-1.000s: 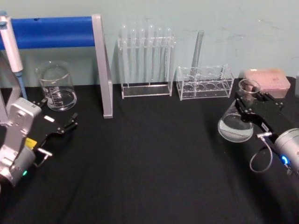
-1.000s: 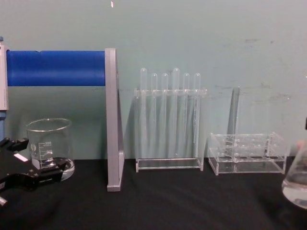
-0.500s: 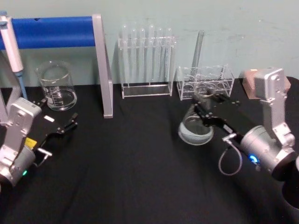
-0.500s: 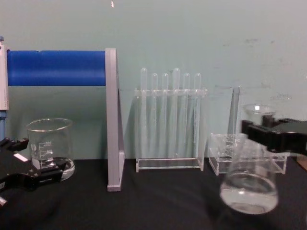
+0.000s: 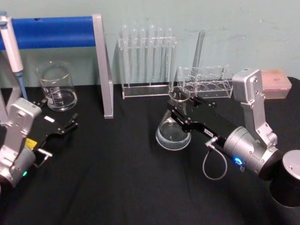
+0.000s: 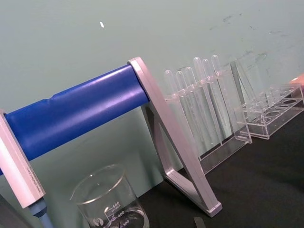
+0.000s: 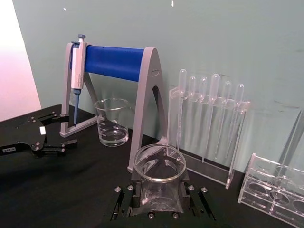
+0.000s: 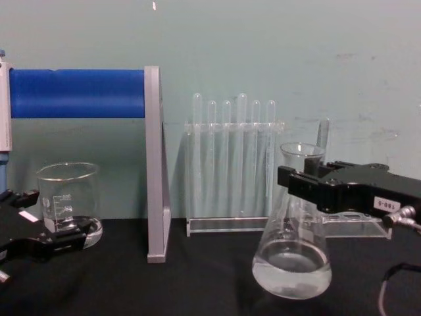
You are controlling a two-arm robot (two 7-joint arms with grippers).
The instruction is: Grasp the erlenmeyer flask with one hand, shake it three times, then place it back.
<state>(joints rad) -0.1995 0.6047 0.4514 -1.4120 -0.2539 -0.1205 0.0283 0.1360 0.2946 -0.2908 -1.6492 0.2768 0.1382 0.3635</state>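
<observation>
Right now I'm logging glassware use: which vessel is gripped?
The flask, its neck clamped by the right gripper at mid-table; the beaker stands free at far left, by the idle left gripper.

I am pinching smooth, glossy clear glass: the flask (image 5: pixel 173 133) is gleaming between the matt black jaws of my right gripper (image 5: pixel 178 110). Behind them my arm's housing (image 5: pixel 251 101) is showing a satin silver-grey finish. Matt black cloth is covering the table (image 5: pixel 122 178). The beaker (image 5: pixel 57 86) is shining as clear glass, the tube racks (image 5: pixel 146 61) as glossy clear plastic. My left gripper (image 7: pixel 66 128) is looking matt black too.
</observation>
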